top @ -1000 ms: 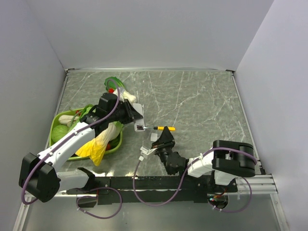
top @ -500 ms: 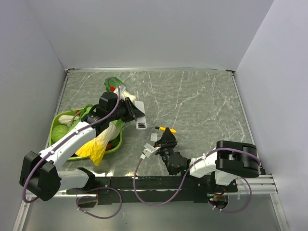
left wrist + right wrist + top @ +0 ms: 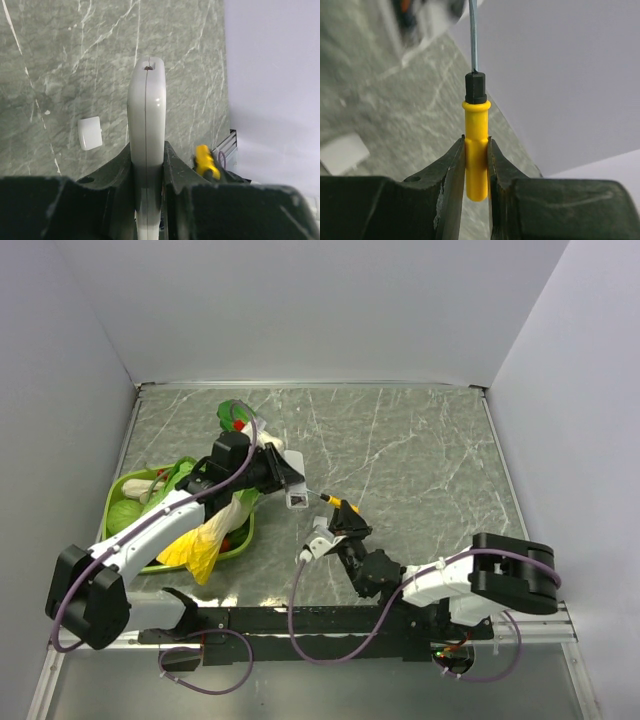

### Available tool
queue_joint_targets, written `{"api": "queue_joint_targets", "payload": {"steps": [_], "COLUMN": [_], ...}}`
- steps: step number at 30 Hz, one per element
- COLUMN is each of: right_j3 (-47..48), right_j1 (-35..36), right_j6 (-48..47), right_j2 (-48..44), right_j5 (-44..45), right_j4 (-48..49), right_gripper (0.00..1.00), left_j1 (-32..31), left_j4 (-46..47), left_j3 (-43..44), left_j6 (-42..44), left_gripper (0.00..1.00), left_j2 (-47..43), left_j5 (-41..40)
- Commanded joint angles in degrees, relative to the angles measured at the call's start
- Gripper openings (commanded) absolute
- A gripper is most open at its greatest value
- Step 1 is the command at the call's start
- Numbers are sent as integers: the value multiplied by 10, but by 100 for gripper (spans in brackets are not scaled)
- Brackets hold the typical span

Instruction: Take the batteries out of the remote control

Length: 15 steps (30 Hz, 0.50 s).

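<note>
Marbled worktop below. The left claw clamps the remote control on edge, aloft; the right claw grips the yellow tool. Judged step: prying. Next, guide the tip into the compartment; batteries not visible.

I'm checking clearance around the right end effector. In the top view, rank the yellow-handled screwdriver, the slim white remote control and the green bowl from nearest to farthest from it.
1. The yellow-handled screwdriver: clamped in the right end effector itself.
2. The slim white plastic remote control: just to the left, held by the left end effector.
3. The green plastic bowl: far left of the table.
</note>
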Motion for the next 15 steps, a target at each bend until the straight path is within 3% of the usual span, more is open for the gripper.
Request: {"api": "queue_joint_targets", "payload": {"steps": [1,10,13,15], "right_j3": [21,8,27,56], "right_j1": [-7,-13,-16,-17], "right_j6": [58,79,124,189], "right_j2": [-36,-57,-91,-119], "right_j5": [-64,-38,-29,-26], "right_j4": [54,32,-54,-184], "right_gripper": [0,0,0,0], "left_j1": [-6,-6,-6,-6], "left_j4": [25,12,-7,-23], "left_j3": [-3,1,12,22], "left_j6": [-5,13,27,31], "left_gripper": [1,1,1,1], "left_j2": [12,19,37,48], "left_j5": [-4,-30,-60,-79]}}
